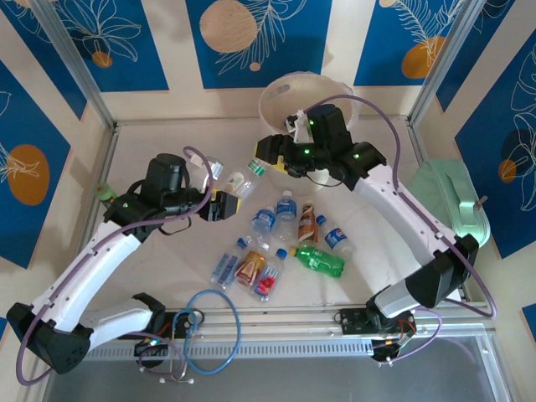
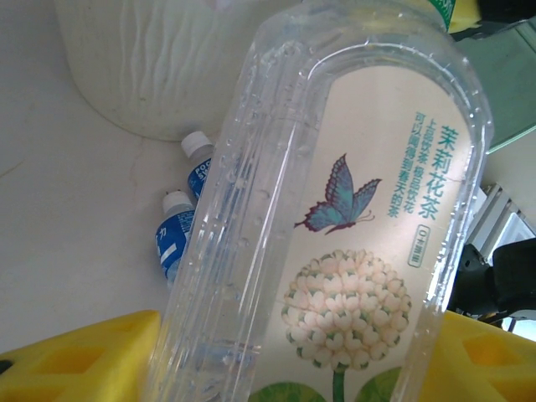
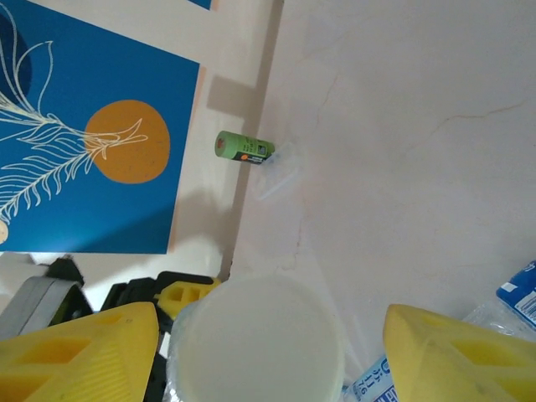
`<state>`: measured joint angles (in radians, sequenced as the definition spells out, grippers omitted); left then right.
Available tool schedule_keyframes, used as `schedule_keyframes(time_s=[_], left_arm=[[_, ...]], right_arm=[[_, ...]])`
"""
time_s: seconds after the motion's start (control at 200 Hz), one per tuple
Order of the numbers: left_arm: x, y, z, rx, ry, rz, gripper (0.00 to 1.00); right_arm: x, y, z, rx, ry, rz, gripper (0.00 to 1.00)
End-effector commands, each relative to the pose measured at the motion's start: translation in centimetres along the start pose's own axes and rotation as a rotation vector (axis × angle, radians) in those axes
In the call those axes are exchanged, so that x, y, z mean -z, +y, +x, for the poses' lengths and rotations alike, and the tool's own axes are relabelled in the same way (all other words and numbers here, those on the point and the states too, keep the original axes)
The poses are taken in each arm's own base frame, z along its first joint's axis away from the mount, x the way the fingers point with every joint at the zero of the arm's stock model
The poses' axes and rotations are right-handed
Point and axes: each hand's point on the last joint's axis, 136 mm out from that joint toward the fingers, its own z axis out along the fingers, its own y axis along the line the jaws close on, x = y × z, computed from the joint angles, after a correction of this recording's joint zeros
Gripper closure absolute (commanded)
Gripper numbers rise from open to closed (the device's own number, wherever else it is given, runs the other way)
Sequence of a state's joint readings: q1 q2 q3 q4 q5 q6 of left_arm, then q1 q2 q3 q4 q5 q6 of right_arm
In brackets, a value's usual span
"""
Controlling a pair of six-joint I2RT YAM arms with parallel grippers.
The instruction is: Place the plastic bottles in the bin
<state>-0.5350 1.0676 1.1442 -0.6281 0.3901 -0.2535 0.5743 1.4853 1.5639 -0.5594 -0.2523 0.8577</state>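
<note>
Fingers of the left arm (image 2: 75, 356) clamp a clear butterfly-label bottle (image 2: 335, 218) above the bench (image 1: 151, 138), seemingly bound for the bin (image 1: 272, 92) at the far edge. Right fingers (image 3: 84, 352) stand apart around a pale round object (image 3: 251, 327), not visibly gripping it; other bottles (image 1: 286, 209) lie between the arms.

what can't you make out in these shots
- Left wrist: butterfly-label bottle runs past the bottom edge; its base is out of frame.
- Right wrist: white round end between fingers, cut by bottom edge; unidentifiable.
- Top external: bin inside partly hidden behind right arm.
</note>
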Motion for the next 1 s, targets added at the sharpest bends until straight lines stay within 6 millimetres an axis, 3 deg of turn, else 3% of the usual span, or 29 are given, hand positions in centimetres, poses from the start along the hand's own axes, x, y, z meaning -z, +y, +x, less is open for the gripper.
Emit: schedule_keyframes(time_s=[0.0, 0.19, 0.545, 0.615, 0.745, 0.855, 0.99], left_arm=[[1.4, -2.0, -1.6, -0.031, -0.06, 0.063, 0.35], [1.3, -1.9, -1.7, -0.023, -0.064, 0.058, 0.35], [0.8, -1.4, -1.9, -0.015, -0.058, 0.041, 0.34], [0.7, -1.4, -1.9, -0.011, -0.058, 0.04, 0.27], [0.6, -0.9, -1.8, -0.005, -0.061, 0.014, 0.0], [1.1, -0.6, -1.3, -0.014, -0.052, -0.011, 0.0], [2.4, 0.7, -0.7, -0.01, -0.056, -0.11, 0.0]], right_arm=[[0.0, 1.4, -0.4, 0.017, -0.003, -0.037, 0.3], [-0.5, 1.4, -0.1, 0.018, 0.009, -0.039, 0.4], [0.3, 1.9, 0.2, 0.028, -0.007, -0.047, 0.64], [0.5, 2.1, 0.2, 0.03, -0.012, -0.051, 0.69], [1.0, 2.5, -0.1, 0.048, -0.03, -0.056, 0.72], [2.1, 2.6, -1.5, 0.066, -0.077, -0.042, 0.73], [4.8, 3.3, -4.6, 0.089, -0.176, -0.046, 0.73]])
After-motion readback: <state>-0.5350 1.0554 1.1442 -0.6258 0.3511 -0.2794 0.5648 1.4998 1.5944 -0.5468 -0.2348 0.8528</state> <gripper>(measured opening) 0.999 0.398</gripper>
